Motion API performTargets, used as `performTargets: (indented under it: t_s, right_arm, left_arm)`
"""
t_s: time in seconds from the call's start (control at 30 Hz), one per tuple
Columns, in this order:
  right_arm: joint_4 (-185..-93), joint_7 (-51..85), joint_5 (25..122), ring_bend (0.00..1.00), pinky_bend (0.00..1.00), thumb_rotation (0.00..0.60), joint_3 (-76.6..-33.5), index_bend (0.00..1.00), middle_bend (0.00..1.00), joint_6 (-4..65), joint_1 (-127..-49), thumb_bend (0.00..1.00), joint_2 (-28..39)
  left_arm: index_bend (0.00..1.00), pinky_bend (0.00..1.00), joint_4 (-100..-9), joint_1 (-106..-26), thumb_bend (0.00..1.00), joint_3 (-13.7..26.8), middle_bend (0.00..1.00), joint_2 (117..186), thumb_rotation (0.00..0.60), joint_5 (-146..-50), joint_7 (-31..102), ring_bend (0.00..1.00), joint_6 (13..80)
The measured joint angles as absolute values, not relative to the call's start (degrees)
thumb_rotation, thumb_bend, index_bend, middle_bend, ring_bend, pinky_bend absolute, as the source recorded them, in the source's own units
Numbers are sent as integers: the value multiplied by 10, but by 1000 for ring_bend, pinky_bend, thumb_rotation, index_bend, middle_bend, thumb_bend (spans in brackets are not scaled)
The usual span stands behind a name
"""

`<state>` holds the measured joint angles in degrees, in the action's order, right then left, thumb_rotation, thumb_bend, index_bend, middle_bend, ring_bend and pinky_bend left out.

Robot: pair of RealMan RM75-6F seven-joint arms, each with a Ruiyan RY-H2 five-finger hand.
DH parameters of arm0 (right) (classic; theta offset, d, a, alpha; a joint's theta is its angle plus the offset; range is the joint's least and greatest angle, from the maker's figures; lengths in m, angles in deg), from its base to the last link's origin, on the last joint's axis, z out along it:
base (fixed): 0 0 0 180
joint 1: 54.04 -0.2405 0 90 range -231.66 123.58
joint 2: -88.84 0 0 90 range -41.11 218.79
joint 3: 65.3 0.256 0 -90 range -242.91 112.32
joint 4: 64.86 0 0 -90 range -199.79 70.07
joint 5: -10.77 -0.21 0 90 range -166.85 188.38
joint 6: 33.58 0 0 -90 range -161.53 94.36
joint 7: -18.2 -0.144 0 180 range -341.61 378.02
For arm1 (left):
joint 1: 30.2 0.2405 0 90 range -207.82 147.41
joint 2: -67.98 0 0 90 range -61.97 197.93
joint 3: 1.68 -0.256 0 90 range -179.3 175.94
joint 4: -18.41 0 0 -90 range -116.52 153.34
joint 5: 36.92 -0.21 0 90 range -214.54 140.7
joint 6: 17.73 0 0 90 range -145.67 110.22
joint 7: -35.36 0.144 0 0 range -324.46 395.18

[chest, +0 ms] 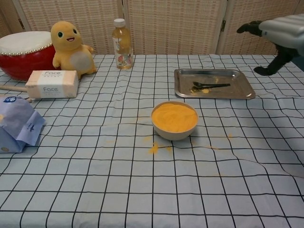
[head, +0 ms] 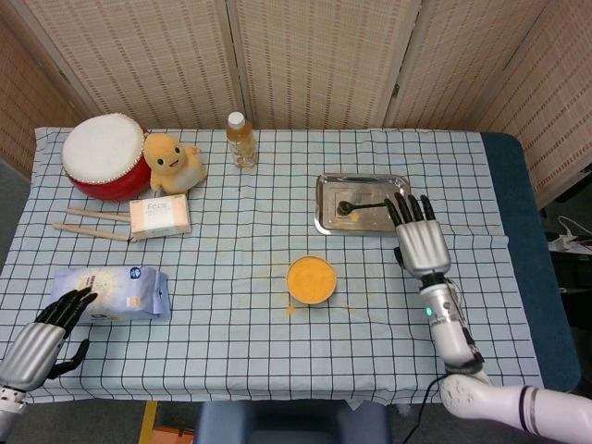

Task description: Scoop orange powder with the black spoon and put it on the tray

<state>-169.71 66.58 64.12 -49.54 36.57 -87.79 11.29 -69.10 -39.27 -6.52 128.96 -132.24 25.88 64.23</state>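
From the head camera, the metal tray (head: 363, 216) sits on the checked tablecloth (head: 240, 277) toward the far right, with the black spoon (head: 363, 206) lying inside it, bowl end to the left beside a small heap of orange powder (head: 352, 216). The right hand (head: 421, 240) hovers just right of the tray, fingers straight and spread, holding nothing; its fingertips reach over the tray's right edge near the spoon handle's end. Nearer the robot, the bowl of orange powder (head: 310, 279) stands with spilled specks beside it. The left hand (head: 42, 339) is at the near left corner, fingers apart and empty, its tips close to a blue-and-white packet (head: 111, 293). A red drum (head: 104, 155), yellow plush toy (head: 172, 162), tissue box (head: 160, 215), two wooden sticks (head: 90, 223) and a drink bottle (head: 240, 140) fill the far left.

At chest level, the spoon (chest: 211, 86) rests flat in the tray (chest: 213, 84) with powder (chest: 200, 90) by its bowl end. The right hand (chest: 273, 38) is raised at the upper right, clear of the tray, dark fingers splayed around nothing. The powder bowl (chest: 174, 119) stands in front of the tray.
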Motion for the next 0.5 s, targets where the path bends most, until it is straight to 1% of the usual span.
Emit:
performTargets:
  t_s: [0.1, 0.2, 0.3, 0.37, 0.43, 0.5]
  right_arm:
    - [-1767, 615, 753, 0, 0, 600, -546, 0, 0, 420, -814, 292, 150]
    - [-1781, 574, 840, 0, 0, 600, -594, 0, 0, 482, -752, 292, 162]
    - [-1740, 528, 889, 0, 0, 600, -638, 0, 0, 542, -686, 292, 165]
    - [-1705, 505, 906, 0, 0, 600, -660, 0, 0, 564, -654, 293, 171]
    - [-1673, 483, 917, 0, 0, 600, -674, 0, 0, 576, -633, 293, 179]
    - [-1665, 452, 926, 0, 0, 600, -680, 0, 0, 586, -619, 292, 188]
  left_arm:
    - [0, 210, -691, -391, 498, -60, 0, 1294, 600, -1306, 269, 0, 639]
    - [0, 221, -696, -390, 496, -55, 0, 1295, 600, -1289, 283, 0, 632]
    - [0, 185, -703, -389, 497, -51, 0, 1298, 600, -1280, 303, 0, 629]
    - [0, 166, -705, -387, 497, -49, 0, 1301, 600, -1281, 313, 0, 632]
    - [0, 156, -704, -386, 497, -47, 0, 1304, 600, -1283, 318, 0, 635]
    - [0, 154, -704, -386, 496, -47, 0, 1306, 600, -1284, 320, 0, 636]
